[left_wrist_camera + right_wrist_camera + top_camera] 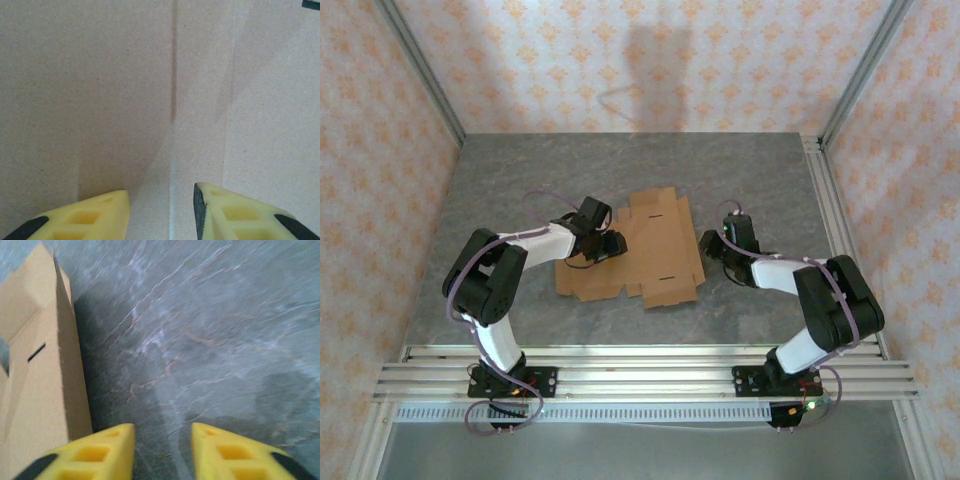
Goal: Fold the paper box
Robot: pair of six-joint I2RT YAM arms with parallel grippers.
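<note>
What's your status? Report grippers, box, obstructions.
Left gripper open over the paper box. Right gripper open over the table, beside the box. Box not yet folded. No obstruction seen.

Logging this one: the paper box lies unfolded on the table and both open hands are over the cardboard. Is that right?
Not quite. Only the left hand is over the paper box; the right hand is open over the bare table just beside the box's edge, as the right wrist view shows.
</note>
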